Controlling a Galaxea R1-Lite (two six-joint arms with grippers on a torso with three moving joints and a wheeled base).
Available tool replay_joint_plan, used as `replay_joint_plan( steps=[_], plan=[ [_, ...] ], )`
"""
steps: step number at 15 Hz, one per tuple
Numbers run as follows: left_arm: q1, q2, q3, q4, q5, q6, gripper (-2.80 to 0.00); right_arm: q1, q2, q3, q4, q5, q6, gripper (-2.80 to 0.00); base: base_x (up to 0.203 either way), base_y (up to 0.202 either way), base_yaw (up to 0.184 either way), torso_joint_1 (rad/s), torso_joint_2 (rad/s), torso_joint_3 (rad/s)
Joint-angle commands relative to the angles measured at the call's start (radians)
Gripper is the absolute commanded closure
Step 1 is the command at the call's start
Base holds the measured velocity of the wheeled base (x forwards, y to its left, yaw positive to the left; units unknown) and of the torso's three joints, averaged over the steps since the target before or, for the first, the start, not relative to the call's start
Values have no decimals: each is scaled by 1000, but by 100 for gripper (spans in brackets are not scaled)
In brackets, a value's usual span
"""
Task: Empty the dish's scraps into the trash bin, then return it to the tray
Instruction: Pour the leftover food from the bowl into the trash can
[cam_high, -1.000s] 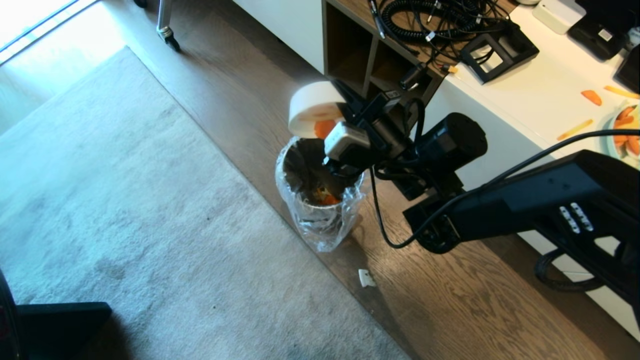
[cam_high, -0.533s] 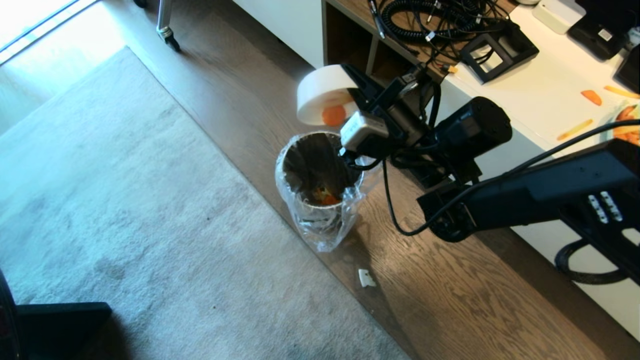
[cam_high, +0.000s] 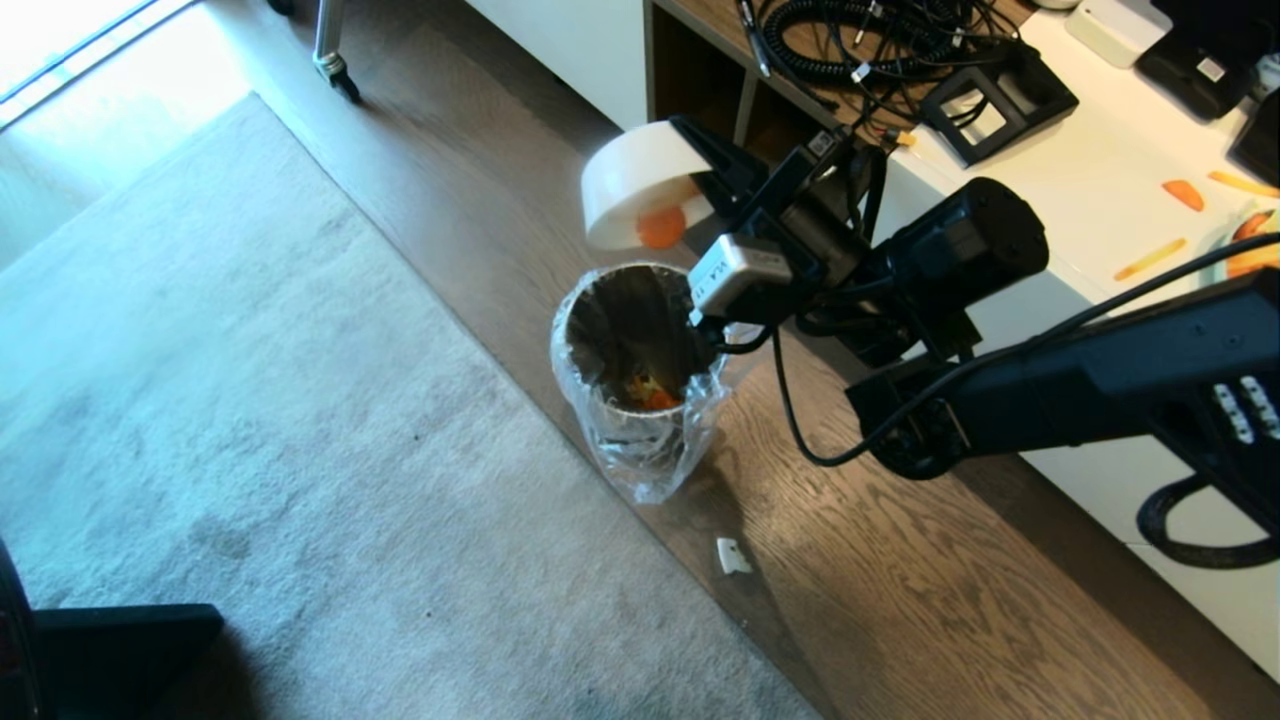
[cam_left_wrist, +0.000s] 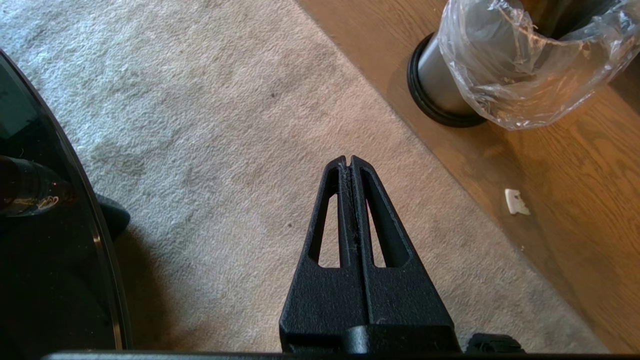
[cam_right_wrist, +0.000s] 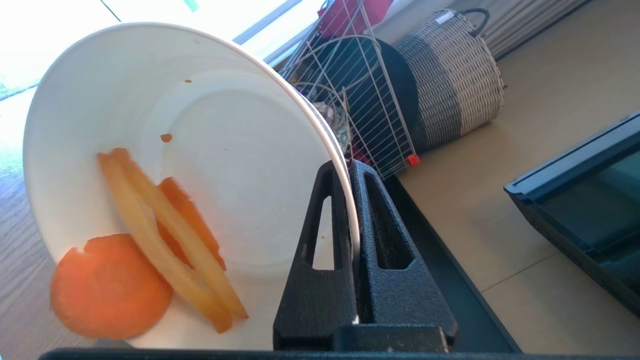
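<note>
Wooden flooring held the shiny metal trash bin (cam_high: 635, 375), some scraps (cam_high: 650, 392) already inside. Above and just behind it, the right gripper (cam_right_wrist: 350, 167) pinched the tilted white dish's (cam_high: 635, 190) rim; carrot slices (cam_right_wrist: 111, 285) and pale strips (cam_right_wrist: 170, 235) remained. Left gripper (cam_left_wrist: 348, 161) hung pressed together.

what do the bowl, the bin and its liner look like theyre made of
Dish: smooth glossy white, likely ceramic or melamine; an even sheen, and small orange specks sit on its surface.
Trash bin: brushed metal cylinder by its grey shine, on a black base ring, probably rubber or plastic.
Liner: thin clear plastic film, crinkled and catching highlights.
</note>
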Motion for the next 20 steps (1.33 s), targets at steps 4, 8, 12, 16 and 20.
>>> replay_joint_plan(
  steps=[4, 8, 12, 16, 20],
  plan=[
    [0, 0, 0, -1, 1, -1, 0, 1, -17, 6, -47, 44, -30, 0, 0, 0, 0, 0, 0, 0],
    [0, 0, 0, -1, 1, -1, 0, 2, -11, 7, -47, 62, -47, 0, 0, 0, 0, 0, 0, 0],
    [0, 0, 0, -1, 1, -1, 0, 2, -8, 41, -47, 90, -54, 0, 0, 0, 0, 0, 0, 0],
    [0, 0, 0, -1, 1, -1, 0, 2, -34, 32, -47, 91, -57, 0, 0, 0, 0, 0, 0, 0],
    [0, 0, 0, -1, 1, -1, 0, 5, -61, 32, -47, 92, -57, 0, 0, 0, 0, 0, 0, 0]
  ],
)
